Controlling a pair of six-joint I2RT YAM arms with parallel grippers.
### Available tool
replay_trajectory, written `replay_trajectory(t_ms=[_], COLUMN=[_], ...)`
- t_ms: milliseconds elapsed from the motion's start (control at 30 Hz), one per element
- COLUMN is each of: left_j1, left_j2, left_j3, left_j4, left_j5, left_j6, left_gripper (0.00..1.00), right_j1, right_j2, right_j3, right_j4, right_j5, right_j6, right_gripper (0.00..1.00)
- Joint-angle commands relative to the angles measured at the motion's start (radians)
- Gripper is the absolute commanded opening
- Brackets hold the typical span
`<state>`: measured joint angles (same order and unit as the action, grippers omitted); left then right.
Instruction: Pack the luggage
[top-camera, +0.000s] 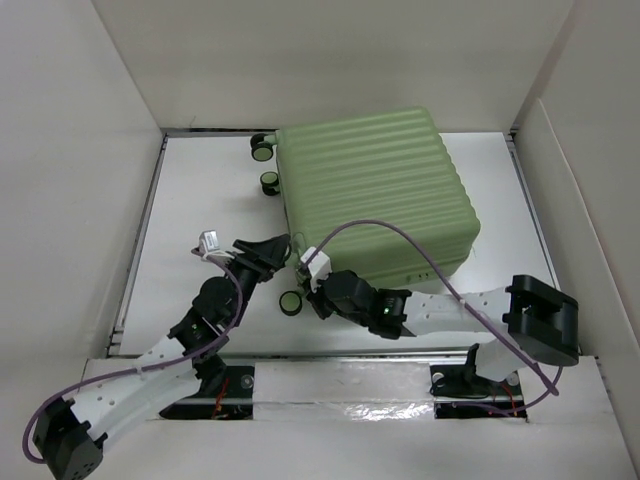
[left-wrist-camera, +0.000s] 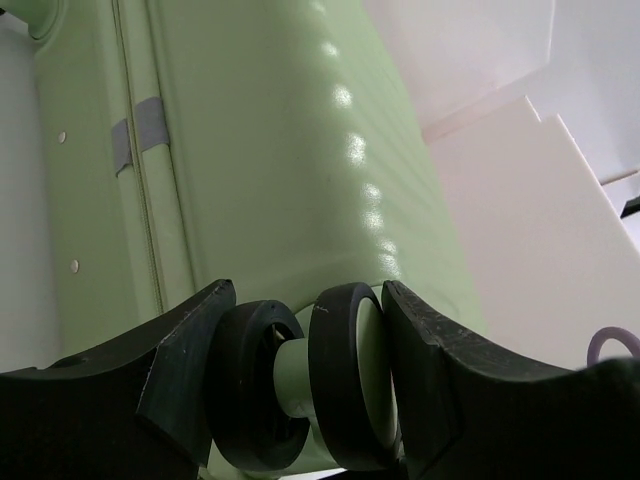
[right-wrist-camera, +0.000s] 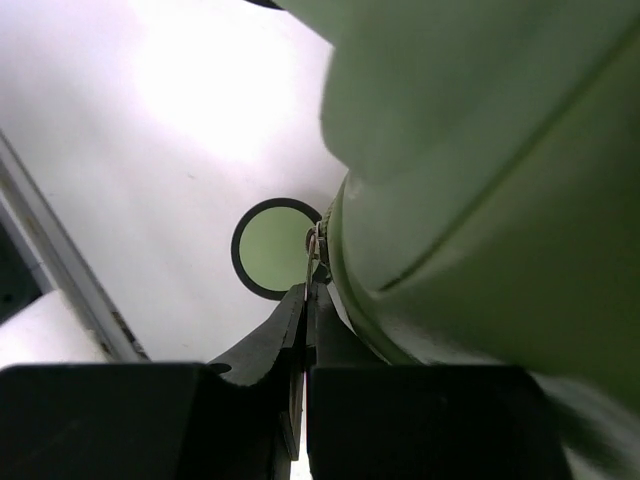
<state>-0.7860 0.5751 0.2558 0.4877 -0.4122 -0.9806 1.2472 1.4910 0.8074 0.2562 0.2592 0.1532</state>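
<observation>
On the surface, toward the back: luggage lies shut | left gripper grasps a corner wheel | right gripper clenched on likely zip tab | step: working zip | next: steady pull along seam

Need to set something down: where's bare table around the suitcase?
Bare table between left wall and suitcase; narrow strip along its right side. Crowded at its near-left corner: left gripper clamps a wheel, right gripper beside it.

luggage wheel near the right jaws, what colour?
Luggage wheel: black rim, pale green centre. Best in the right wrist view.
</observation>
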Motion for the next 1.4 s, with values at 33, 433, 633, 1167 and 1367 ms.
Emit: replay_trajectory(t_ms=[33,433,633,1167,1367], left_j1=[-0.064,-0.254,-0.303,-0.110,0.098], left_j2=[-0.095,0.343,0.661,0.770,0.542], left_j3=[-0.007,0.069,0.302,0.657,0.692], left_j4=[-0.184,0.196,0.344,-0.039,-0.293], left_j5=[0.095,0.086,0.163,0.333,0.333], left_j6=[0.091,0.124,0.201,0.365,0.445], left_gripper=[0.00,0.00,0.00,0.70,0.80], right_j1=[0.057,-0.316,-0.278,-0.031,-0.031], right_j2=[-0.030,-0.606,-0.750,-0.606,-0.747], right_j3=[0.029,-0.212,-0.359,-0.553,-0.560], right_j4=[0.331,-0.013,0.039,0.397,0.233], right_j5=[-0.219,-0.282,-0.250,0.207,0.170], right_j6=[0.016,-0.009,0.098,0.197,0.189], right_gripper=[0.00,0.00,0.00,0.00,0.00])
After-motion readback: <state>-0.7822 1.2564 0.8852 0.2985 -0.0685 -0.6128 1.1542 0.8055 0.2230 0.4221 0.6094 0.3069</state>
